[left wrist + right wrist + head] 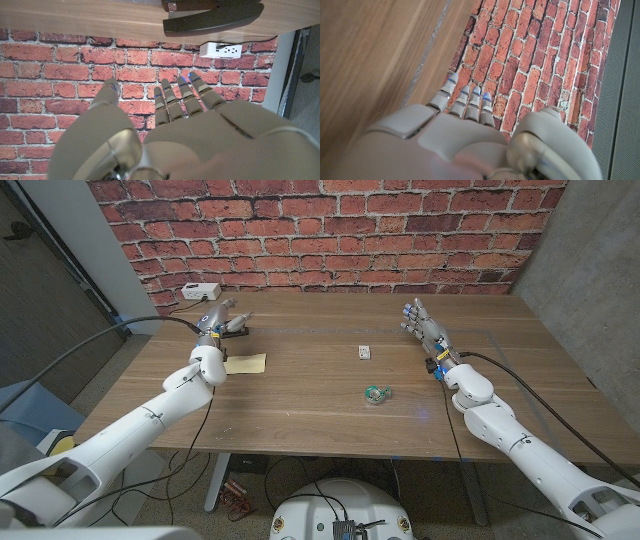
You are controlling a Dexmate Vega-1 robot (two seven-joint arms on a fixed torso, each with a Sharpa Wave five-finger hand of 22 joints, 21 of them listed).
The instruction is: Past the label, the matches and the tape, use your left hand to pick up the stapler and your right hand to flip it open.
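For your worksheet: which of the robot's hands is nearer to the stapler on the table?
The left. The left hand is right beside the stapler at the table's far left; the right hand hovers far across the table, on the opposite side.

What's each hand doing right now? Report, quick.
Left hand: open, fingers spread, just short of the dark metal stapler, holding nothing.
Right hand: open, fingers extended, holding nothing.

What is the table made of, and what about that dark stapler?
The table looks like wood, matte brown with streaky grain lines, though it could be a thin wood layer. The stapler looks like smooth dark plastic or painted metal with a dull sheen; the pictures cannot settle which.
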